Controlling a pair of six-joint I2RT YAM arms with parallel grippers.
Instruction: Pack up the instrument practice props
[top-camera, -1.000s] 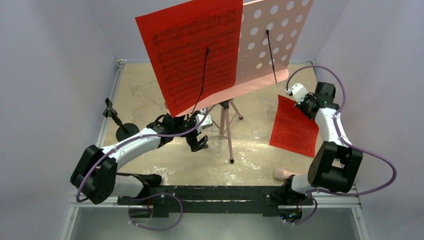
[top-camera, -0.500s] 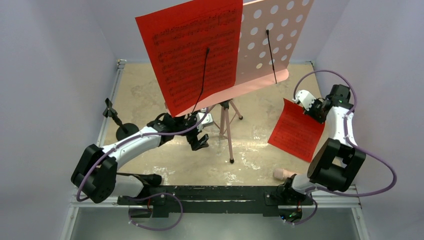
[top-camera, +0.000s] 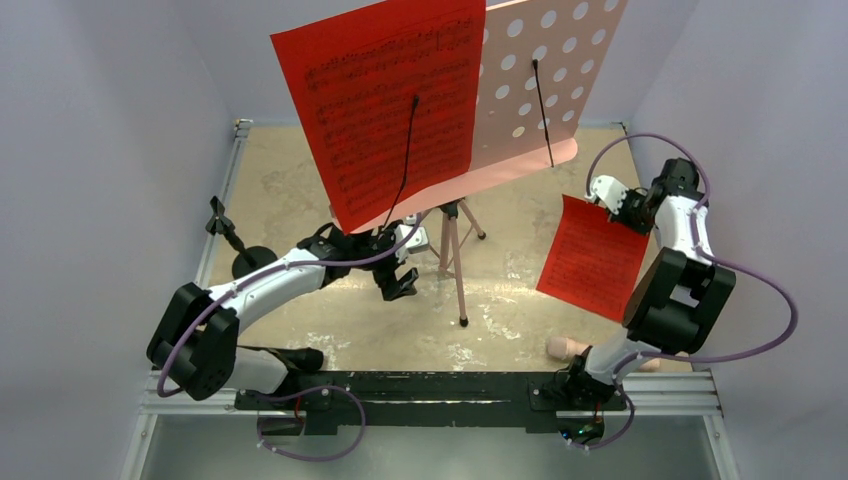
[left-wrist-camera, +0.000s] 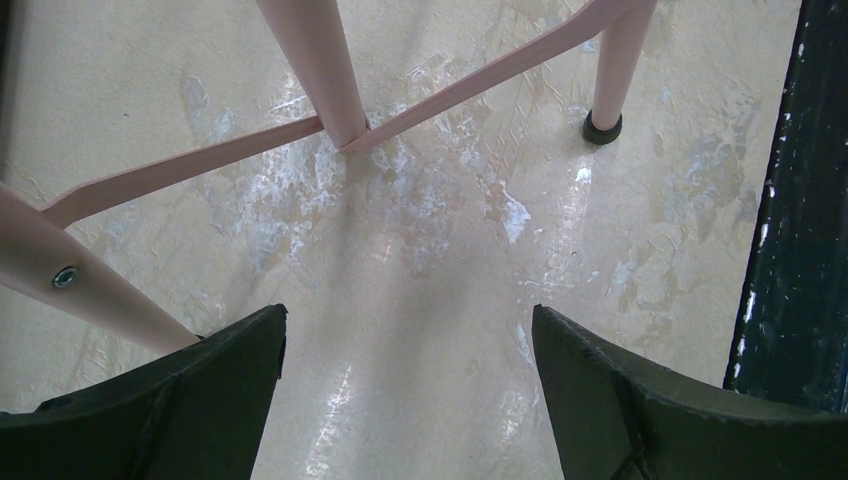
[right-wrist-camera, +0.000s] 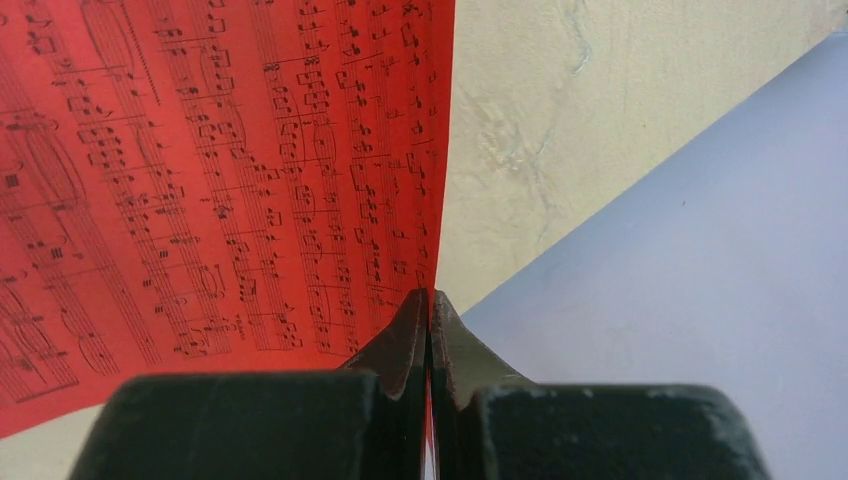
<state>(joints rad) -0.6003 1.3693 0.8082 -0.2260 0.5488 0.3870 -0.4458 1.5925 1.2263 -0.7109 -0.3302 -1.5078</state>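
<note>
Where the top view looks down on the beige table (top-camera: 300, 180), the loose red printed sheet of music (top-camera: 590, 258) hangs at the right. The right fingers (top-camera: 598, 200) pinch its far upper corner, and its long axis runs down toward the near side. The left fingers (top-camera: 398, 288) stand spread and empty just left of the pink perforated music stand's thin tripod legs (top-camera: 455, 250). In the left wrist view, those parted fingers (left-wrist-camera: 200, 400) frame bare table, with the pink legs (left-wrist-camera: 310, 60) just ahead. In the right wrist view, the clenched fingers (right-wrist-camera: 405, 345) grip the sheet's edge (right-wrist-camera: 200, 150). The right arm is likely the one to lay it down.
</note>
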